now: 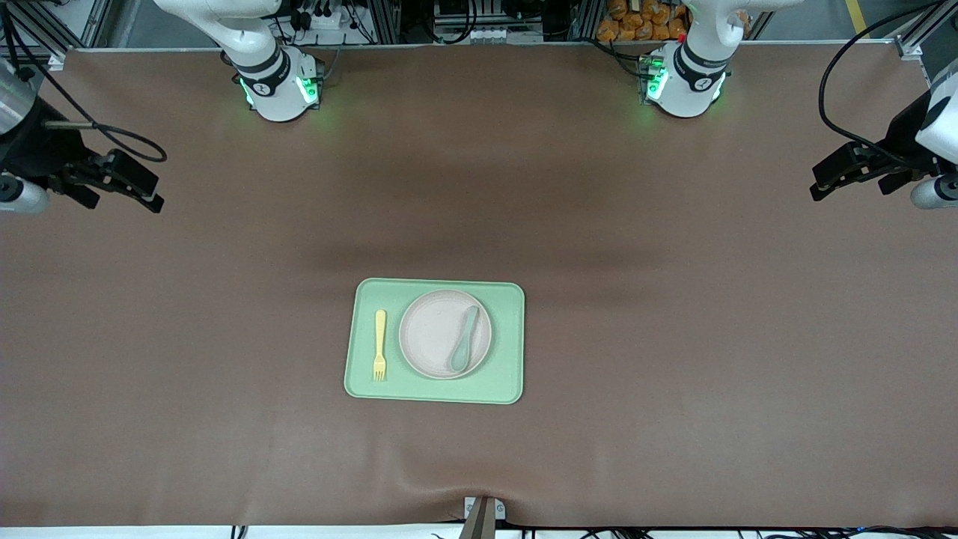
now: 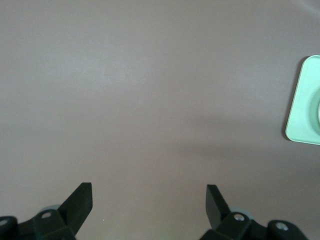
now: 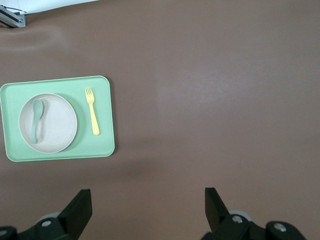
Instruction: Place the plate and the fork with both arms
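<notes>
The off-white speckled plate (image 1: 441,335) sits on the light green tray (image 1: 509,344) in the middle of the table, with a grey-green spoon (image 1: 464,339) lying in it. The pale yellow fork (image 1: 380,344) lies on the tray beside the plate, toward the right arm's end. Plate (image 3: 50,125), fork (image 3: 92,111) and tray (image 3: 100,145) also show in the right wrist view. My right gripper (image 1: 153,196) is open and empty over bare table at the right arm's end. My left gripper (image 1: 817,186) is open and empty over bare table at the left arm's end. Only a tray corner (image 2: 305,100) shows in the left wrist view.
The brown table cover (image 1: 673,337) spreads wide around the tray. The two arm bases (image 1: 281,86) (image 1: 685,82) stand along the table edge farthest from the front camera. A small metal bracket (image 1: 483,513) sits at the nearest edge.
</notes>
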`<state>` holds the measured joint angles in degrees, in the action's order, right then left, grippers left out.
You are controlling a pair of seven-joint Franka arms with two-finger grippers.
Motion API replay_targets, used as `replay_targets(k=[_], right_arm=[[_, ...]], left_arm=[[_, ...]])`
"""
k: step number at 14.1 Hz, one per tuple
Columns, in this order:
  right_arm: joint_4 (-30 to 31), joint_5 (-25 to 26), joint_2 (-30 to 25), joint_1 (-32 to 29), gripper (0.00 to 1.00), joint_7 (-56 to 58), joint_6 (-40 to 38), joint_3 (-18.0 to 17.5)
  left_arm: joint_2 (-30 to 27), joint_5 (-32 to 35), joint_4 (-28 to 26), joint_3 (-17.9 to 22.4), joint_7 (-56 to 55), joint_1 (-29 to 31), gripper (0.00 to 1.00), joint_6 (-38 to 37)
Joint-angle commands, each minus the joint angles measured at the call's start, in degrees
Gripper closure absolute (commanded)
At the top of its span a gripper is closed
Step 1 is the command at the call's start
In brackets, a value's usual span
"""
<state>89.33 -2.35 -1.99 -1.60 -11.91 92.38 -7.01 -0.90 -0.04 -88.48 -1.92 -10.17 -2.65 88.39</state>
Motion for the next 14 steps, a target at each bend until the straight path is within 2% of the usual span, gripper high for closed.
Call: replay_targets(k=[1,4,8,14], right_arm=[[1.1,0.0,-0.4,-0.2,0.0,2.0,1.8,1.1],[-4.8,1.8,3.8,-0.3,0.0,3.1,1.1,1.2],[-5.0,3.2,3.9,-0.3,0.0,8.4,0.3,1.2],[-5.0,3.1,3.9,-0.3,0.0,9.1,0.1,1.4]], left_arm=[[-1.1,-0.1,-0.3,-0.1,0.7,0.6,0.0,-0.5],[-1.1,-0.1,-0.3,-0.1,0.7,0.6,0.0,-0.5],[-1.1,-0.1,-0.1,-0.1,0.8,0.6,0.0,-0.5],[-0.8,-0.3,1.0,0.0,0.8,0.6,0.0,-0.5]])
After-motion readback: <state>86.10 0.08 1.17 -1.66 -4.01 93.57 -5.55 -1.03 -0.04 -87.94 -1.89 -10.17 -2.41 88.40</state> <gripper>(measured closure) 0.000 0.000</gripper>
